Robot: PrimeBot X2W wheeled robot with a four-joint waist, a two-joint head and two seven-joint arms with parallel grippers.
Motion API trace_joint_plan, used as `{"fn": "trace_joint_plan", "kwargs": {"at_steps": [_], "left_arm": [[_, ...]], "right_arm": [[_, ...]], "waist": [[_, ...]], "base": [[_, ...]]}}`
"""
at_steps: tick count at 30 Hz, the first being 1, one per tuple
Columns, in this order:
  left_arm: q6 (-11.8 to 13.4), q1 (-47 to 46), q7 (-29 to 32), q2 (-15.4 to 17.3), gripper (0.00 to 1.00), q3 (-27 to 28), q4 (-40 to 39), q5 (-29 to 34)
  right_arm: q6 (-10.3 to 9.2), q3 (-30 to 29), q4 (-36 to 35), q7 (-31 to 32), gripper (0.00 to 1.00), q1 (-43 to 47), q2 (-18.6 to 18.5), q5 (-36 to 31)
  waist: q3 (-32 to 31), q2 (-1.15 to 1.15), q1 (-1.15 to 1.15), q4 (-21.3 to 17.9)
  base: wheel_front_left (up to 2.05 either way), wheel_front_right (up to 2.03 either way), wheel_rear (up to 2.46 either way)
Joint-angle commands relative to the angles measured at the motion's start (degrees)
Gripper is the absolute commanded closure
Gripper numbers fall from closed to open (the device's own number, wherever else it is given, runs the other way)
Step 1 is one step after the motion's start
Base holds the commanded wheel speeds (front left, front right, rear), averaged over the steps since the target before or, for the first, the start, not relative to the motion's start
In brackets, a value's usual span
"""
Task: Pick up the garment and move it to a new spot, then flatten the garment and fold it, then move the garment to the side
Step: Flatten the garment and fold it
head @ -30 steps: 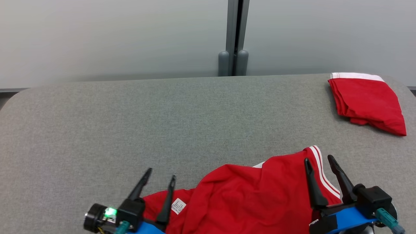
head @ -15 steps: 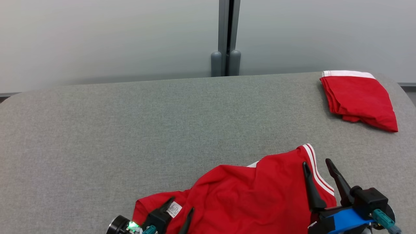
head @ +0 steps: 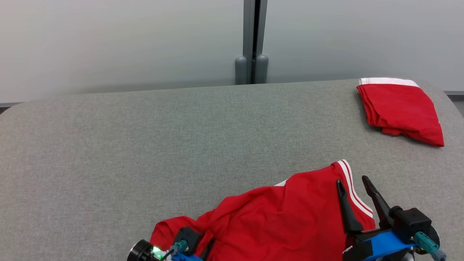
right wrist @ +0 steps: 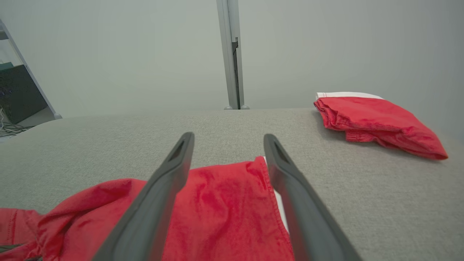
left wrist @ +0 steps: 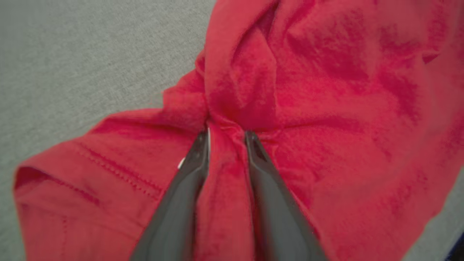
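The garment, red with white stripes along one edge, lies crumpled at the front of the grey table. At its left end my left gripper is tipped down into the cloth. In the left wrist view the left gripper has a raised ridge of the garment pinched between its two fingers, with creases running out from the tips. My right gripper hovers open over the garment's striped right end. In the right wrist view the right gripper holds nothing, and the garment lies below it.
A second red piece of clothing, folded with a white band, lies at the table's far right corner. Behind the table stands a pale wall with a grey post. The table's left and middle are bare grey fabric.
My left gripper has dropped onto the garment's left end and drawn its fingers in around a fold, covering the white label. The right gripper has stayed put; the camera shifted slightly.
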Motion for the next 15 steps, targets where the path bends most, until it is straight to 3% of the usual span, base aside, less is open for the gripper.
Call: {"fn": "trace_joint_plan", "kwargs": {"at_steps": [1, 15], "left_arm": [[-0.1, -0.2, 0.9, 0.8, 1.0, -0.8, 2.0, -0.4], [1.3, -18.6, -7.2, 3.2, 1.0, 7.4, 3.7, -4.6]], "right_arm": [[0.01, -0.1, 0.0, -0.3, 0.0, -1.0, -0.1, -0.5], [0.01, -1.2, -1.2, -0.3, 0.0, -4.8, -0.5, -1.2]], "waist": [[0.3, 0.01, 0.01, 0.0], [5.4, 0.01, 0.01, -1.1]], "base": [[0.0, 0.0, 0.0], [0.0, 0.0, 0.0]]}}
